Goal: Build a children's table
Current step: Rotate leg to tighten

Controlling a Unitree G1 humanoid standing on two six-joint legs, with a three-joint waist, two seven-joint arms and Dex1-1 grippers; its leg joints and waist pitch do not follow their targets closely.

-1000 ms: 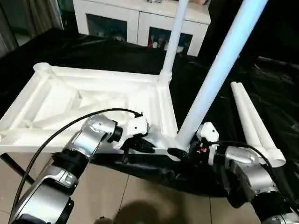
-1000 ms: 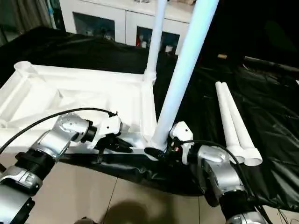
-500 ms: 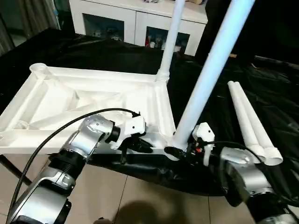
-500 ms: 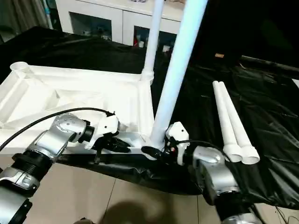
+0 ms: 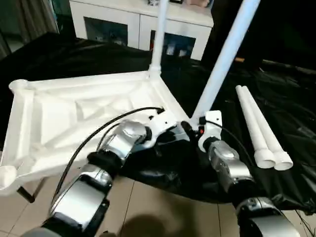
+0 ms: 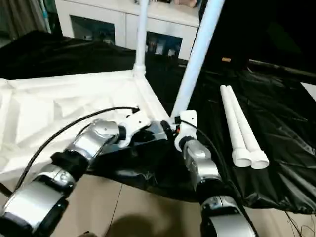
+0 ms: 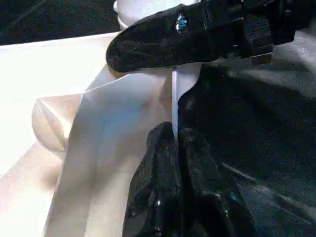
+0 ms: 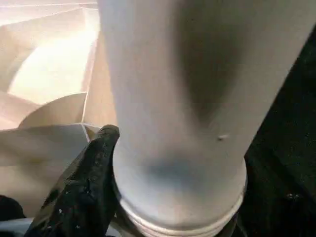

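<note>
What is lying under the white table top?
A black sheet lies under the table top and spreads right beneath two loose legs. What the sheet itself covers cannot be seen.

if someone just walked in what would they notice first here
First the big white table top lying upside down on the black cloth, with two white legs standing up from its corners: the far leg and the near leg. The right gripper is closed around the near leg's base, and the left gripper is shut at the top's edge beside it. Two spare legs lie on the cloth to the right.
</note>
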